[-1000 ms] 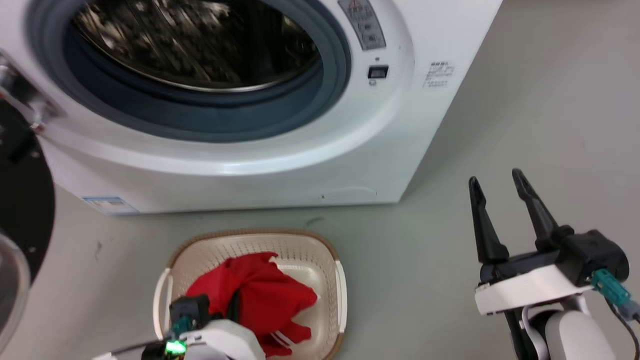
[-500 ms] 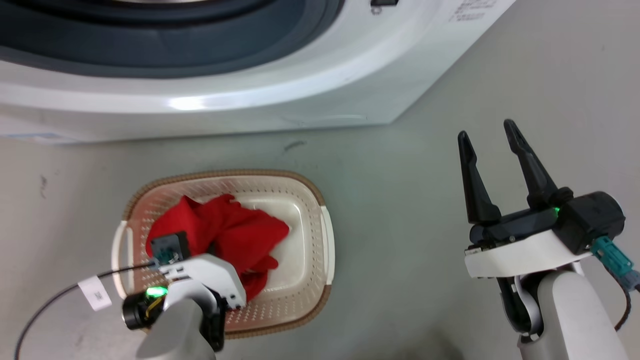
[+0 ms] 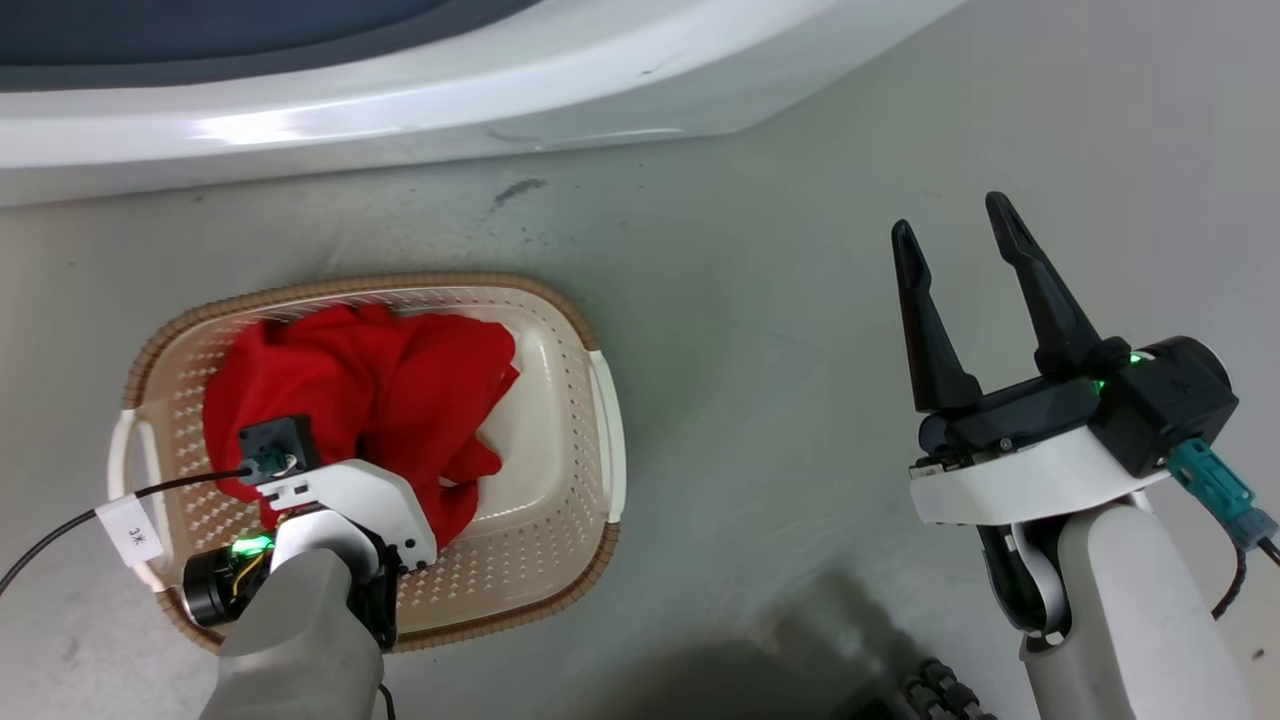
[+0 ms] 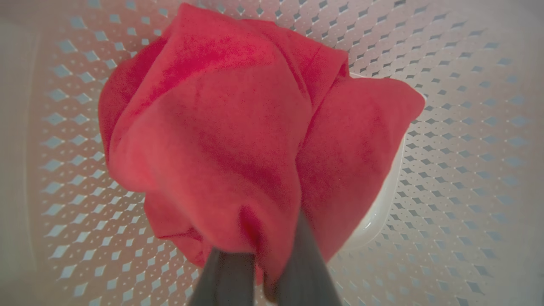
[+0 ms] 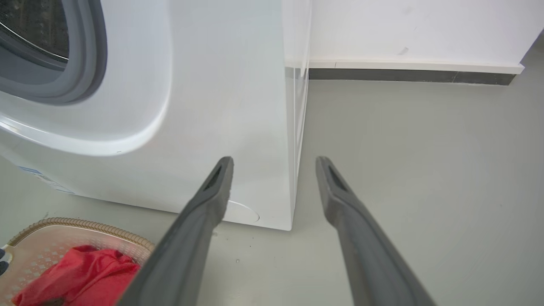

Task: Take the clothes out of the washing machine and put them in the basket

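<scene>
- The left forearm [image 3: 290, 640] rises over the basket's [image 3: 400, 283] near rim. Its white wrist is bent forward above the basket's near-left part, so the tool points down into it.
- The left gripper [image 4: 263, 255] has its two dark fingers [image 4: 304, 263] drawn close together, with a fold of the clothes [image 3: 380, 370] pinched between them. The fingertips are buried in the red fabric.
- The clothes sit inside the basket as a bunched red heap. They fill its left and far part, rest against the perforated wall there and lap toward the middle. The basket's right part shows bare cream floor.
- A green light glows on the left wrist at the basket's near-left corner. A dark cable [image 3: 60, 535] with a white tag [image 3: 132, 530] trails from the wrist past the basket's left handle.
- The right gripper [image 3: 948, 215] hovers above the floor [image 3: 760, 300], well apart from the basket on its right side. Its fingers point away from the robot and are spread wide with nothing between them.
- The right forearm stands nearly upright under it, level with the basket's near rim, and the wrist carries a teal connector.
- The washing machine [image 3: 400, 110] stands beyond the basket's far rim, with a strip of grey floor between them. In the right wrist view the right fingers aim at its lower front corner, and its grey door seal [image 5: 85, 63] shows above the basket.
</scene>
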Available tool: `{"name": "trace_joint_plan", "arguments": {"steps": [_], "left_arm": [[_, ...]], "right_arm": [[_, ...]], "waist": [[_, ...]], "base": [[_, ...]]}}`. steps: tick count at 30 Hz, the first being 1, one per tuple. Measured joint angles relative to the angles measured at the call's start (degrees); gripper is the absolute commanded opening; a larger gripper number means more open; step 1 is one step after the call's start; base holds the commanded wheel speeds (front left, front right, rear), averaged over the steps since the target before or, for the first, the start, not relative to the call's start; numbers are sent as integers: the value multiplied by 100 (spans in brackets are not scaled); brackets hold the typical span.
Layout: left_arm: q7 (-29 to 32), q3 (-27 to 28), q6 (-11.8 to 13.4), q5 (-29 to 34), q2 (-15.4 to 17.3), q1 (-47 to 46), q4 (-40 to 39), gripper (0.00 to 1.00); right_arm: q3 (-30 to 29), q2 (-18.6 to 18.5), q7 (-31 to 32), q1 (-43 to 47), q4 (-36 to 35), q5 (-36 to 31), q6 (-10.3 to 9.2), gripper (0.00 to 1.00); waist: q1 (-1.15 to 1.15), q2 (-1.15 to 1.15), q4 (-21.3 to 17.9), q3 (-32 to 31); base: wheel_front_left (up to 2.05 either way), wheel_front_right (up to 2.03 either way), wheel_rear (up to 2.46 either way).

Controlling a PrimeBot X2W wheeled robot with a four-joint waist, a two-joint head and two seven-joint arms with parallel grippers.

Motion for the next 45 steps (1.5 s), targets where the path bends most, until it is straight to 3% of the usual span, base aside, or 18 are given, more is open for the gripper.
{"name": "trace_joint_plan", "arguments": {"steps": [2,3,4,5,6,12,19,33,45], "left_arm": [[-1,18,30,-37,7,-41,82,0],[-1,32,35,-53,3,-51,131,7],[-1,38,34,-76,-3,-52,170,22],[0,38,34,-94,-12,-47,212,84],[0,44,33,-100,-21,-42,234,100],[0,169,-30,-224,-127,314,163,100],[0,310,-147,-230,-289,1006,-538,100],[0,533,-244,367,-382,2288,-3171,100],[-1,347,-113,1261,-386,2891,-5475,100]], "right_arm": [[-8,-1,-10,-29,34,1,0,100],[-12,-1,-19,-40,55,1,0,100],[-18,-1,-23,-48,93,1,0,100],[-19,0,-24,-52,132,2,0,100],[-16,-1,-25,-52,155,4,0,100],[-52,0,-36,-25,328,22,0,100],[-246,2,-40,310,404,-97,0,100],[-632,4,167,1196,402,-379,0,100],[-881,3,463,1703,41,-513,0,100]], "waist": [[0,0,-54,55],[0,0,-72,65],[0,0,-79,54],[0,0,-82,22],[0,0,-82,-26],[0,0,-35,-538],[-1,0,92,-1391],[-3,0,516,-3117],[-3,0,758,-4069]], "base": [[0,0,0],[0,0,0],[0,0,0],[0,0,0],[0,0,0],[0,0,0],[0,0,0],[0,0,0],[0,0,0]]}}
